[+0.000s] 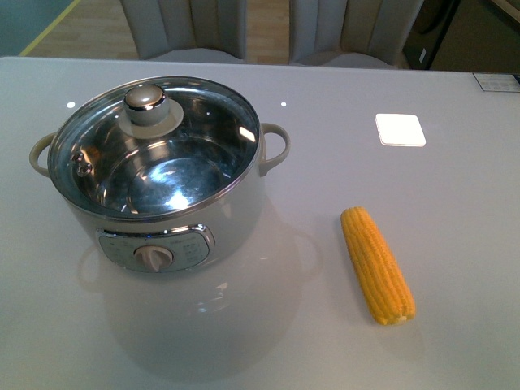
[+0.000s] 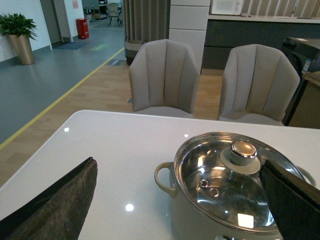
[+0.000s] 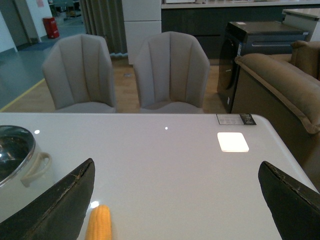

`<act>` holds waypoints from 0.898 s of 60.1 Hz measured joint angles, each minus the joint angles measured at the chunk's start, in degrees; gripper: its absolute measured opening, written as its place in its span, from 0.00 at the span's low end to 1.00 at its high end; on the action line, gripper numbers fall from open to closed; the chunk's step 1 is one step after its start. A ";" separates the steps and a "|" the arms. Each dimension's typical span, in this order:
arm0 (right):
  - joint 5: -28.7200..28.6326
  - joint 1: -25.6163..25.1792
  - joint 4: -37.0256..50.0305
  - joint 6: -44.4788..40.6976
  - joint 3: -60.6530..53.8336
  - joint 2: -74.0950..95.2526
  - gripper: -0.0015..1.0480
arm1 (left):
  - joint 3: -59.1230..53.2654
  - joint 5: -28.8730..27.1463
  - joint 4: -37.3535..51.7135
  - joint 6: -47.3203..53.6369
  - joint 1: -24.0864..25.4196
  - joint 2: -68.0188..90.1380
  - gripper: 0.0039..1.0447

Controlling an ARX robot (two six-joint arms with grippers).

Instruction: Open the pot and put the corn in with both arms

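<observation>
- The pot (image 1: 162,187) stands on the left part of the table (image 1: 455,244). Its glass lid (image 1: 195,138) is still on and the dial faces the robot.
- The left gripper (image 2: 178,165) hangs wide open, short of the pot. Lifting the lid looks like the first step. It should centre over the knob (image 2: 243,152), drop straight down, pinch it, and lift level so the rim clears.
- The corn (image 1: 376,264) lies flat to the right of the pot, well apart from it, pointing roughly away from the robot.
- The right gripper (image 3: 176,165) is also spread wide above the table, touching nothing. A grip across the cob's middle would likely stop it rolling.
- The tabletop is glossy pale grey and probably slick. A white square (image 1: 400,129) sits at the far right.
- A plant (image 2: 19,25) stands far left, two grey chairs (image 2: 165,75) stand behind the table, and a sofa (image 3: 280,80) is on the right.
</observation>
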 joint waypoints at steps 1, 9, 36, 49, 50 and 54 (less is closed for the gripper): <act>0.00 0.00 0.00 0.00 0.00 0.00 0.92 | 0.00 0.00 0.00 0.00 0.00 0.00 0.94; 0.00 0.00 0.00 0.00 0.00 0.00 0.92 | 0.00 0.00 0.00 0.00 0.00 0.00 0.94; 0.00 0.00 -0.02 -0.02 0.00 0.02 0.92 | 2.58 -9.11 -7.50 -4.17 -2.80 3.32 0.94; 0.00 0.00 0.00 0.00 0.00 0.00 0.92 | 6.80 -15.91 -17.00 -14.40 -3.78 10.84 0.94; 0.00 0.00 -0.02 0.00 0.00 0.00 0.92 | 6.99 -15.72 -16.72 -14.53 -3.65 11.13 0.94; 0.00 0.00 0.00 -0.02 0.00 0.00 0.92 | 8.79 -14.01 -13.64 -14.71 -3.06 14.49 0.94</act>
